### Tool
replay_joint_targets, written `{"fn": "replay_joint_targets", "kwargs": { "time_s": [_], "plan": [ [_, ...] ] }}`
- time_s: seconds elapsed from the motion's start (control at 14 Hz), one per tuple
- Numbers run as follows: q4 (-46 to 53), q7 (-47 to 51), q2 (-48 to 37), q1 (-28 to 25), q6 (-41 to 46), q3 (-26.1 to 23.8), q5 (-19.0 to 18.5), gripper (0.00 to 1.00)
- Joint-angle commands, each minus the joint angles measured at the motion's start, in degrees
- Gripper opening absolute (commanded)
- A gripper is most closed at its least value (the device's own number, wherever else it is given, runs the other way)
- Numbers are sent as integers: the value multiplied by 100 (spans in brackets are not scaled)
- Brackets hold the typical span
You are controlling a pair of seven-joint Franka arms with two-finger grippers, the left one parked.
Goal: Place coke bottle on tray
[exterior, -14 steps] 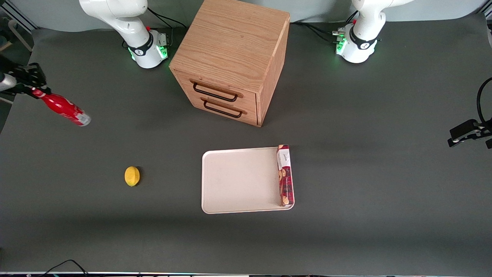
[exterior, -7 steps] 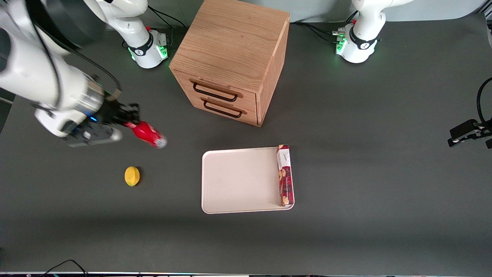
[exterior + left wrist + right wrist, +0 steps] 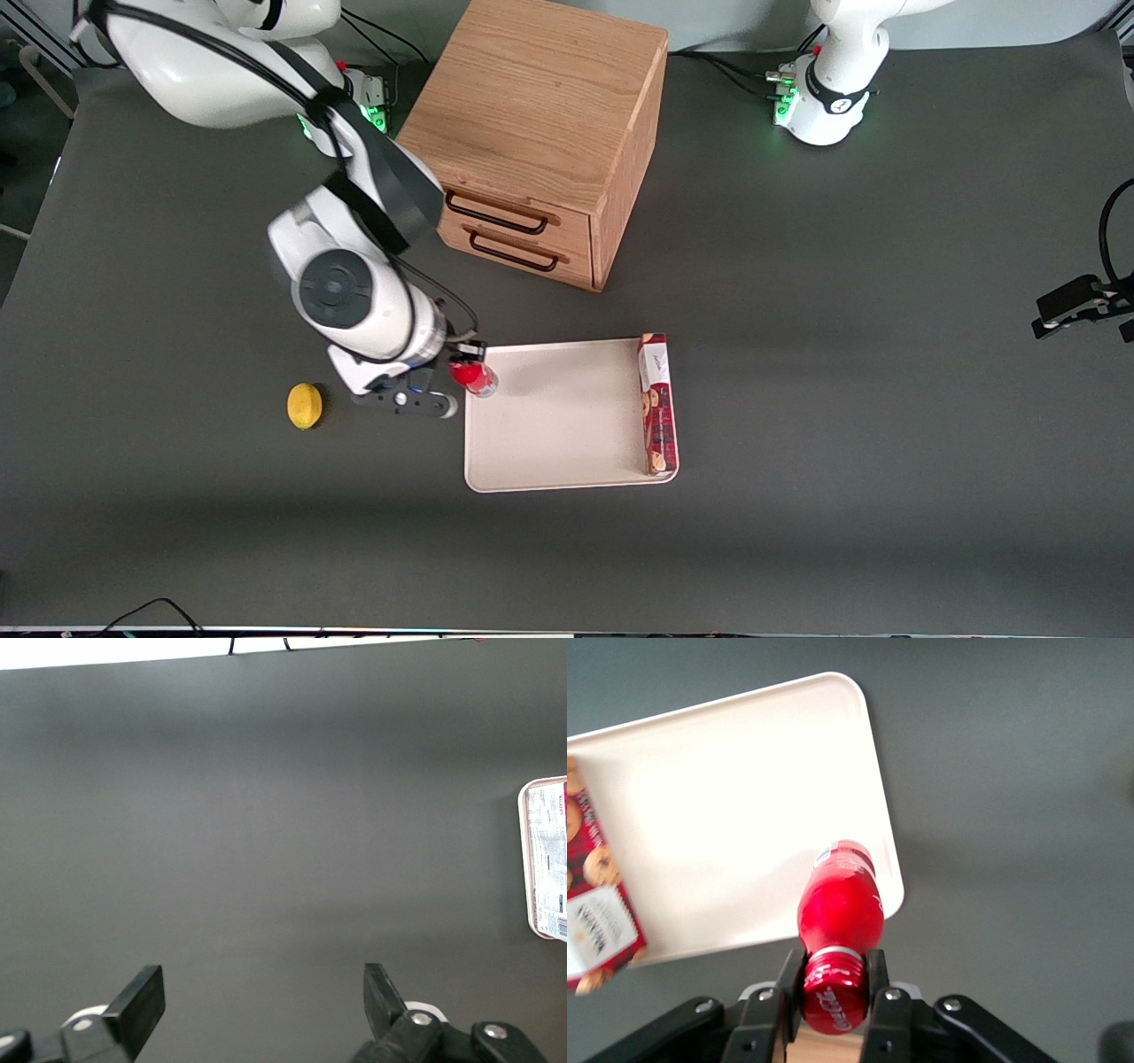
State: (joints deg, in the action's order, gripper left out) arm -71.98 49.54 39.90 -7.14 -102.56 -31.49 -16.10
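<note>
My right gripper [image 3: 462,365] is shut on the red cap of the coke bottle [image 3: 475,378], a slim red bottle with white lettering and a silvery base. It holds the bottle in the air over the corner of the off-white tray [image 3: 549,416] nearest the drawer cabinet, at the working arm's end. In the right wrist view the gripper [image 3: 833,985] clamps the cap, and the bottle [image 3: 841,904] hangs base down above the tray [image 3: 735,806] near its rounded corner.
A red biscuit box [image 3: 657,403] lies in the tray along the edge toward the parked arm; it also shows in the right wrist view [image 3: 594,904]. A wooden two-drawer cabinet [image 3: 536,133] stands farther from the front camera. A yellow lemon [image 3: 305,406] lies beside the gripper.
My right arm has carried the bottle from the working arm's end of the table across to the tray's corner. The bottle has swung from lying tilted to hanging nearly upright.
</note>
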Motion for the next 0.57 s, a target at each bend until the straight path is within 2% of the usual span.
{"fn": "replay_joint_targets", "kwargs": {
  "time_s": [0.0, 0.14, 0.21, 0.29, 0.5],
  "plan": [
    [212, 669, 465, -217, -280, -103, -578, 0],
    [123, 811, 545, -261, -448, -103, -649, 0],
    [123, 820, 562, -279, -457, -103, -658, 4],
    [132, 803, 589, -244, -458, -94, -649, 98],
    [220, 733, 440, -218, -327, -120, -649, 100]
  ]
}}
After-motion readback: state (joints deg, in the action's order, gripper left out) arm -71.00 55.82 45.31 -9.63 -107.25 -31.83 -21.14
